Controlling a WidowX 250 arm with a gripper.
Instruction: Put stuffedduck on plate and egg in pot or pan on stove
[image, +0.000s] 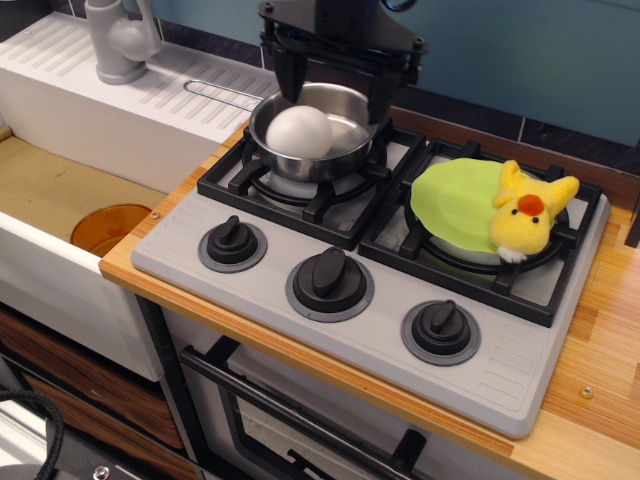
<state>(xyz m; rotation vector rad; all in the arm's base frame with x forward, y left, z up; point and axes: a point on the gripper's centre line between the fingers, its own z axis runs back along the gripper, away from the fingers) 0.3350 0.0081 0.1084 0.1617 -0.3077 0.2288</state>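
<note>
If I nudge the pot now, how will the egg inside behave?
The egg looks smooth and round, so it will probably roll around the steel pot rather than stay put. The pot's low walls should likely keep it in. The pot sits on raised burner grates, so a hard shove might tip it.

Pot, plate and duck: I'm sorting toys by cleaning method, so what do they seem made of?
Pot: polished metal, likely steel, with mirror-like reflections. Plate: smooth lime-green plastic, by its even sheen. Duck: fuzzy yellow plush fabric.
</note>
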